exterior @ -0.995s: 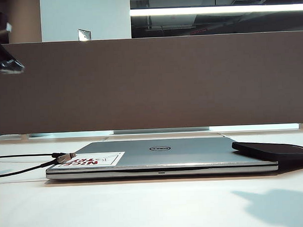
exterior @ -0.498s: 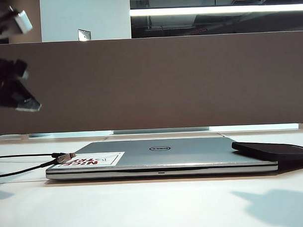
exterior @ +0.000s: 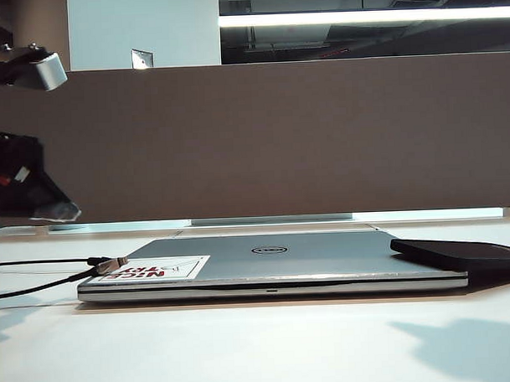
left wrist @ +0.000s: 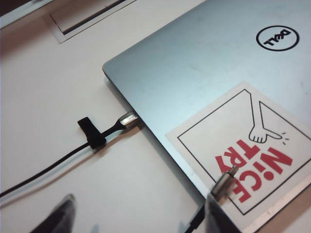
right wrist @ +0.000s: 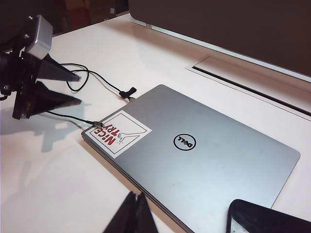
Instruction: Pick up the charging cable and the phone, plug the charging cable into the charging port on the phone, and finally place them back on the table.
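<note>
Left gripper (right wrist: 77,87), jaws spread, hovers just outward of the silver laptop's (right wrist: 204,145) stickered corner, where the thin black charging cable's silvery plug (left wrist: 224,183) rests, cord trailing away over the white surface (exterior: 243,342); right gripper (right wrist: 135,213), jaws pressed together, idles near the flat black phone (right wrist: 267,218).

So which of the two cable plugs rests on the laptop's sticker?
The strapless plug, nearest the open left gripper; the plug with a black strap meets the laptop's edge, off the sticker. Right gripper is shut near the phone.
</note>
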Controlling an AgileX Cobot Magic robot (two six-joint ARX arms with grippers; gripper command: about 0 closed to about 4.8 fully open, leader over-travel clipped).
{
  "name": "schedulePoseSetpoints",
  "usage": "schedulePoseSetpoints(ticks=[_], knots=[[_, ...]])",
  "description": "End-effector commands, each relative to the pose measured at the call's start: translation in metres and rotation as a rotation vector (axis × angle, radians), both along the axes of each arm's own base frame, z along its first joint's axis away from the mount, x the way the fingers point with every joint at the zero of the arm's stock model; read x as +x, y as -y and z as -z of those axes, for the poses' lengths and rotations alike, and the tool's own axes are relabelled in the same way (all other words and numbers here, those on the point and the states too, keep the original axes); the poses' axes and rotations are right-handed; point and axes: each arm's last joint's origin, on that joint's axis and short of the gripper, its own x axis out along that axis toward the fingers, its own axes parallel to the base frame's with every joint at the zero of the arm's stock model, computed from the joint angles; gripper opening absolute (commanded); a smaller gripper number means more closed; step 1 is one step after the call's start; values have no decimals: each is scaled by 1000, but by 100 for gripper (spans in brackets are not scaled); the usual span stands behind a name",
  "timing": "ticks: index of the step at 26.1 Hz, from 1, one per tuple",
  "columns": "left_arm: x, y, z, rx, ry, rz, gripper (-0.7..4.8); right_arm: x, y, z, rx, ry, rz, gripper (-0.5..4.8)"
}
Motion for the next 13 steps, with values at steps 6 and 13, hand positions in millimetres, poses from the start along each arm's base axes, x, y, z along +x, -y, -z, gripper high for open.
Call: schedulePoseSetpoints(ticks=[6, 13], knots=[[-1, 0, 2, 179, 61, 99, 309, 0, 0, -3, 15, 17, -3, -2], [-1, 0, 2, 237, 82, 132, 309, 0, 0, -3, 15, 17, -2, -2]])
